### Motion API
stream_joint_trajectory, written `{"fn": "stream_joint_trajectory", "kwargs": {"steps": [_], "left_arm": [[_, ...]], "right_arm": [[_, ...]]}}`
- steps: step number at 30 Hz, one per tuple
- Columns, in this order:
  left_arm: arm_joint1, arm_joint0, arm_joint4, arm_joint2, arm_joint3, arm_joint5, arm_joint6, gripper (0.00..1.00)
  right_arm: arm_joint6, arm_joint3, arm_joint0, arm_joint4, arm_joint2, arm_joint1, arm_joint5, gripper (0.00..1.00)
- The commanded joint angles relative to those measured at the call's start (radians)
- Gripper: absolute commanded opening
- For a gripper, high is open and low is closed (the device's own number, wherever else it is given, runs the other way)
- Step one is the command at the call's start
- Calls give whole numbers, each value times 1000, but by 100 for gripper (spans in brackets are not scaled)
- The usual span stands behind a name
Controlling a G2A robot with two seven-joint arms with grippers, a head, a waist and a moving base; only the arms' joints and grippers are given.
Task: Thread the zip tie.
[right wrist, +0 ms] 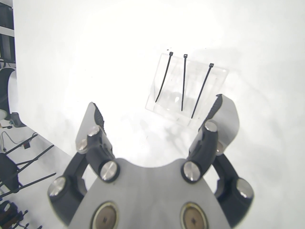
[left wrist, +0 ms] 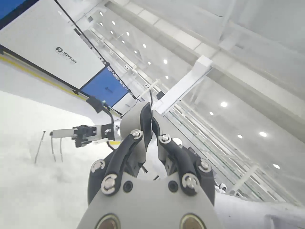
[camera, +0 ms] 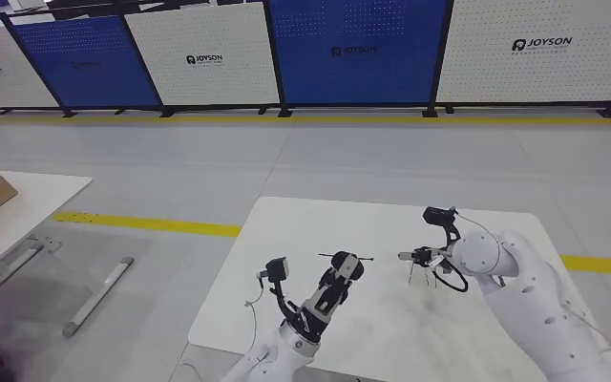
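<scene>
The left gripper (camera: 346, 260) is clamping shut on a zip tie (camera: 327, 256), which is lying level across its fingertips above the table (camera: 315, 220), on the 9 o'clock side of the tabletop's middle in the top view. At 3 o'clock from it, the right gripper (right wrist: 157, 109) is hanging with its jaws spread wide and holding nothing. It is hanging over three spare ties (right wrist: 183, 82) lying side by side, not touching, on a clear sheet (right wrist: 216, 77).

The zip tie (left wrist: 150, 96) is partly hidden between the left fingers (left wrist: 145, 120) — both its ends show.
</scene>
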Motion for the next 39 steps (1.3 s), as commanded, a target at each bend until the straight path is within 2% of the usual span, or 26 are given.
{"fn": "stream_joint_trajectory", "kwargs": {"steps": [1,3,5,7,9,13,16,19,26,27,28,29,30,31,39], "left_arm": [[5,23,8,-5,-34,1,-12,0],[9,34,15,-7,-35,1,-27,0],[10,30,10,-6,-5,1,-38,0],[7,10,-8,1,49,3,-39,0],[1,-17,-20,20,114,23,-45,0],[-11,-67,-63,46,207,51,-41,0],[-19,-95,-67,62,264,73,-34,0],[-27,-113,-72,80,295,78,-18,0],[-27,-113,-72,80,295,78,-18,0],[-27,-113,-72,80,295,78,-18,0],[-27,-113,-72,80,295,78,-18,0],[-27,-113,-72,80,295,78,-18,0],[-27,-113,-72,80,295,78,-18,0],[-27,-113,-72,80,295,78,-18,0],[-27,-113,-72,80,295,78,-18,0]], "right_arm": [[0,2,1,1,0,-1,0,100],[3,6,4,-3,-2,-3,1,100],[4,9,6,-4,-3,-4,2,100],[5,12,8,-5,-4,-6,2,100],[6,13,10,-6,-3,-7,2,100],[8,12,9,-8,2,-7,0,100],[9,10,8,-12,5,-7,1,100],[11,5,5,-16,7,-8,2,100],[7,-17,-10,-31,18,-5,14,100],[7,-19,-12,-37,18,-5,23,95],[7,-17,-12,-44,18,-5,34,73],[10,-12,-11,-48,17,-6,44,60],[17,-3,-6,-51,14,-8,53,53],[20,4,-1,-52,11,-9,57,49],[61,64,55,-101,-42,-30,78,40]]}}
